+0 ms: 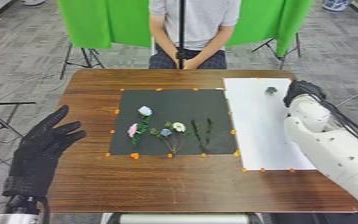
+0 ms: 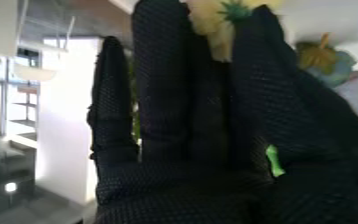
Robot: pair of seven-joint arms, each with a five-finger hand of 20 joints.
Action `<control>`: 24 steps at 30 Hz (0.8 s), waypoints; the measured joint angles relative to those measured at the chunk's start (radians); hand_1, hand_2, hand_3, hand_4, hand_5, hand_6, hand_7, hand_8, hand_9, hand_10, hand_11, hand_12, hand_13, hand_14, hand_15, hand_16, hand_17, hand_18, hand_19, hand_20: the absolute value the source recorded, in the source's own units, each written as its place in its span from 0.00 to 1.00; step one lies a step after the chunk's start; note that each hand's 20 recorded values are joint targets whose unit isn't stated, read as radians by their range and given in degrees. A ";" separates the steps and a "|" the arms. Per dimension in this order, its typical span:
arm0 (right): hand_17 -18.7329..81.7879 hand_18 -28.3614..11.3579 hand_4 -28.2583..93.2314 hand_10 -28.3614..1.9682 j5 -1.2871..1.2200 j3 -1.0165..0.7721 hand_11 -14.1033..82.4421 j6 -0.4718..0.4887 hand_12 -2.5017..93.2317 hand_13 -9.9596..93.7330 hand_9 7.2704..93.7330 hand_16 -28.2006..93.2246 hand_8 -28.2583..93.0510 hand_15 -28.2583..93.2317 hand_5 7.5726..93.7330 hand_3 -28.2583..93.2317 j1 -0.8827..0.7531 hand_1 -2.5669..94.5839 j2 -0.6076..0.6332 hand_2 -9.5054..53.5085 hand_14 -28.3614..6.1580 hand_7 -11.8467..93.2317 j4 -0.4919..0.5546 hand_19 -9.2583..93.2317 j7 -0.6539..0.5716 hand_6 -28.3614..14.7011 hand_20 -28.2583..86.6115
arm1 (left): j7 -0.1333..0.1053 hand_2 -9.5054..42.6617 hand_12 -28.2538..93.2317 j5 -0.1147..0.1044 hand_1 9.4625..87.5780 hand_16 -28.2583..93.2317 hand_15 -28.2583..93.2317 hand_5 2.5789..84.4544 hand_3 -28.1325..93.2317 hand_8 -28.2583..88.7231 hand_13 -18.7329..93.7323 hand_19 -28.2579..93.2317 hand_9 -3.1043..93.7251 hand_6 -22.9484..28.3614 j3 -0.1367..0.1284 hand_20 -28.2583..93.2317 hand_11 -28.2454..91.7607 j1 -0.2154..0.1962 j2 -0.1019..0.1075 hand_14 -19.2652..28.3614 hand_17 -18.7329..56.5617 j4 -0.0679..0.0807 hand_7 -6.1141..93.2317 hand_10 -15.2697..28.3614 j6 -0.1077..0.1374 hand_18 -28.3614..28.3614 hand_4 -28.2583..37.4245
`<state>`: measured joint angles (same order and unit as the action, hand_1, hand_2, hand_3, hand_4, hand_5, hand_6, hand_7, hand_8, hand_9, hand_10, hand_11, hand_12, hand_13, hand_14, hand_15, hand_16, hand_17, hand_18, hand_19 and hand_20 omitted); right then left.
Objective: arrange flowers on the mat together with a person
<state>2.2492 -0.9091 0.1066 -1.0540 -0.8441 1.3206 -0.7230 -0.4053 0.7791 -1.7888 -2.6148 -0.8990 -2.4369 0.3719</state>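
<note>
Here we are in the head view, and the mat (image 1: 127,97) is nicely under way: white flower (image 1: 145,110), pink flower (image 1: 133,130), small blue flower (image 1: 166,132) and cream flower (image 1: 178,126) lie across its left and middle, two green sprigs (image 1: 196,136) (image 1: 209,131) just right of centre. Left of the mat waits the left hand (image 1: 42,150), its fingers loosely spread, nothing in them. Out to the right of the mat, past its far corner, is the right hand (image 1: 305,91), by the far right part of the white sheet (image 1: 266,125), and just beside it sits the loose flower (image 1: 271,90). Over to the right wrist view, and there's the yellow flower (image 2: 204,20) right at the right hand's fingertips, thumb and fingers close together and seemingly pinched on it; how firmly, I cannot tell. So this looks like the pick-up step, with the arrangement part made. The next move calls for a gentle lift clear of the white sheet, then a carry left to the mat, probably to its open right part. Watch those petals: too tight and they could crush, too loose and the flower slips before reaching the mat!
</note>
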 measured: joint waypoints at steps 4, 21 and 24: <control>0.51 0.36 0.00 0.79 0.026 0.026 0.26 -0.117 0.39 0.88 1.00 0.46 0.23 0.63 0.89 0.72 -0.014 0.66 0.004 0.00 0.77 0.27 -0.008 0.87 0.014 0.79 0.28 | -0.005 0.28 0.32 -0.001 0.12 0.15 0.67 0.36 0.87 0.15 0.39 0.65 0.40 0.56 0.003 0.31 0.45 0.000 0.000 0.99 0.12 0.000 0.22 0.81 0.002 0.95 0.00; 0.51 0.35 0.00 0.78 0.036 -0.065 0.27 -0.306 0.40 0.88 1.00 0.47 0.24 0.64 0.90 0.76 -0.172 0.64 0.034 0.00 0.78 0.27 0.349 0.88 0.053 0.77 0.28 | 0.016 0.28 0.32 0.004 0.12 0.15 0.68 0.37 0.87 0.15 0.39 0.65 0.40 0.56 -0.012 0.31 0.45 -0.002 -0.010 0.99 0.12 0.000 0.22 0.81 -0.001 0.94 0.00; 0.50 0.35 0.00 0.78 0.032 -0.042 0.27 -0.301 0.40 0.88 1.00 0.47 0.24 0.64 0.89 0.76 -0.168 0.64 0.015 0.00 0.77 0.27 0.410 0.88 0.111 0.77 0.28 | 0.023 0.28 0.32 0.007 0.12 0.15 0.68 0.37 0.87 0.15 0.39 0.65 0.40 0.56 -0.013 0.31 0.45 0.001 -0.011 0.99 0.12 0.000 0.22 0.81 -0.004 0.95 0.00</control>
<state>2.2816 -0.9507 -0.1949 -1.2220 -0.8286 1.7308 -0.6117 -0.3824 0.7857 -1.8014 -2.6140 -0.9105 -2.4374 0.3682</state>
